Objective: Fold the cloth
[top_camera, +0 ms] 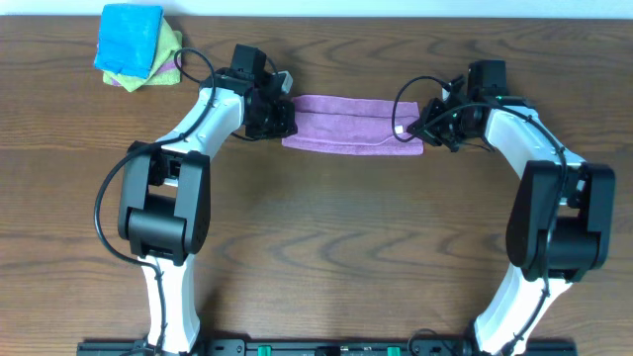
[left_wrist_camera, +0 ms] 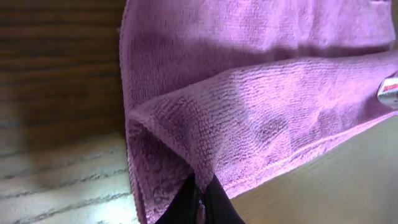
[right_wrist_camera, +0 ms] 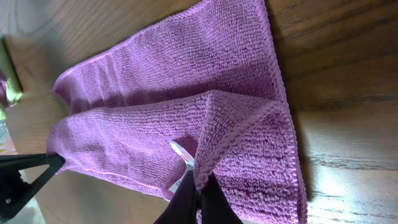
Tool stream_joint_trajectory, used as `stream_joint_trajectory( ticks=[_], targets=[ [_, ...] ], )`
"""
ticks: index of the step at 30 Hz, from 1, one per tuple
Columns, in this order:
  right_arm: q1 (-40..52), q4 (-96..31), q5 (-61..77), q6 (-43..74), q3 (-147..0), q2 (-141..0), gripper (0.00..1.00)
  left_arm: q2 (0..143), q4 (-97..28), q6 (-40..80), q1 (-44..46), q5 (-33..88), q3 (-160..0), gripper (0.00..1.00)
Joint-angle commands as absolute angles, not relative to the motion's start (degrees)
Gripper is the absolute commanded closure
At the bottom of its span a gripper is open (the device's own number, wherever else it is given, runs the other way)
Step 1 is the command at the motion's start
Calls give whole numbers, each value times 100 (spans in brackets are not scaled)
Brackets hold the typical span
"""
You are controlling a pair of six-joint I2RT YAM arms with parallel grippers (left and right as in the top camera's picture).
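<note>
Handling: the cloth (top_camera: 351, 127) looks like soft, light terry. Expect it to go limp and sag wherever you leave it unsupported, and to cling to itself rather than slide. It is not fragile.
Where to hold: pinch the stitched hem at the corners of the short ends, and catch every layer so they travel together.
Look: lilac looped pile with a stitched border. It lies as a long, narrow strip, already doubled lengthwise, one layer over the other. A small white tag (left_wrist_camera: 388, 90) sits at one edge.
Position: the cloth lies on the tabletop (top_camera: 326, 227), stretched between your two arms.
Left end effector (left_wrist_camera: 200, 199): it is at the cloth's left short end, closed on a lifted bit of the edge.
Right end effector (right_wrist_camera: 196, 190): it is at the cloth's right short end, clamped on a raised ridge near the hem.
Next, as a judgement: you probably need to carry the held long edge over toward the far long edge.
Others: the blue cloth (top_camera: 129, 35) and the yellow-green cloth (top_camera: 166, 54) are stacked well beyond the cloth's left end. Leave them alone.
</note>
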State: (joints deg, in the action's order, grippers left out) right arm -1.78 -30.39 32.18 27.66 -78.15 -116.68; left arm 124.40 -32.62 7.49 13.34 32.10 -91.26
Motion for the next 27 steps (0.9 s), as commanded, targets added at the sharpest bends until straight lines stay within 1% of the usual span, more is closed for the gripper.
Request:
stream_joint_trajectory(
  ticks=[1,7,11,20,27],
  targets=[
    [-178,-2985,3376,2823,-7891,-11734,98,12525,-3148,777,1354,3142,-9087,94],
    [-180,-2624,3671,2873,-7894,-11734,99,12523,-2777,902,1352,3155,-9133,94],
    [-185,-2451,3673,2991,-7898,-11734,99,12523,-2536,939,1352,3148,-9251,95],
    [-189,-1905,3649,3131,-7909,-11734,98,12525,-1588,1188,1280,2978,-9317,94],
    [-202,-1599,3489,3173,-7909,-11734,98,12540,-1317,1249,1273,2908,-9317,94]
  ],
)
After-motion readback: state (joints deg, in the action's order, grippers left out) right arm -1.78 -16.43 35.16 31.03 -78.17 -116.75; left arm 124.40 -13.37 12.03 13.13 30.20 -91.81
